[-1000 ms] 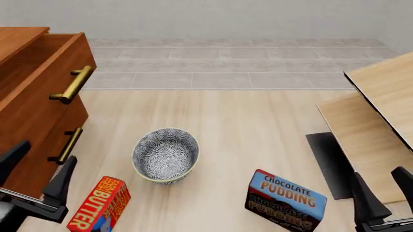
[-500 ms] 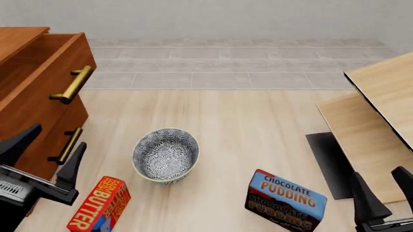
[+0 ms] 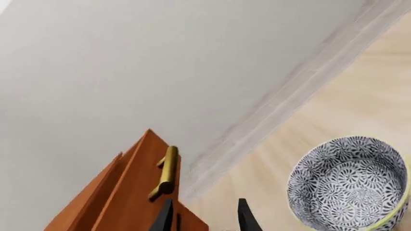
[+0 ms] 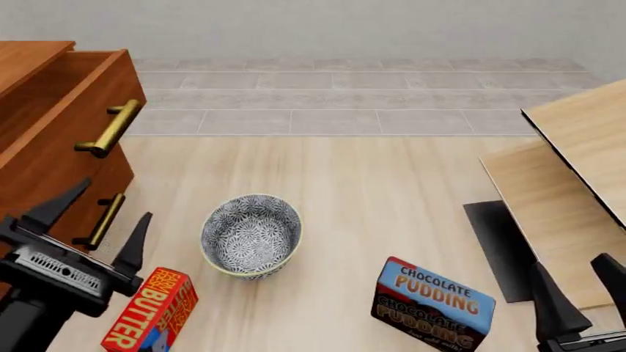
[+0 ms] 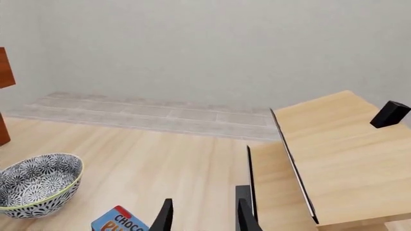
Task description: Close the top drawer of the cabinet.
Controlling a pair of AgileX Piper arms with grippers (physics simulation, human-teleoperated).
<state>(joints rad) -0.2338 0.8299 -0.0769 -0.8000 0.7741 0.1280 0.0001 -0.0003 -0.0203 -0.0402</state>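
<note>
- The cabinet stands at the far left of the table, and the top drawer is pulled out toward the middle of the table, so its front sticks out past the lower drawer.
- The brass handle of the top drawer shows clearly in the front view; in the left wrist view the same handle sits just ahead of the fingertips.
- The left gripper hovers in front of the cabinet, low beside the lower drawer, with its fingers spread wide and nothing between them. It touches neither drawer, as far as I can see.
- The right gripper waits at the near right edge of the table, also parted and empty, well apart from the cabinet.
- A patterned bowl, a butter box and a chocolate pudding box lie on the table near the grippers; the butter box is just beside the left gripper.
- I judge that the approach step is in hand: the drawer is not yet pushed.
- The next move probably asks the left gripper to rise to the height of the top drawer front, come against the wood near the handle, and push it straight into the cabinet, without catching the bowl.
</note>
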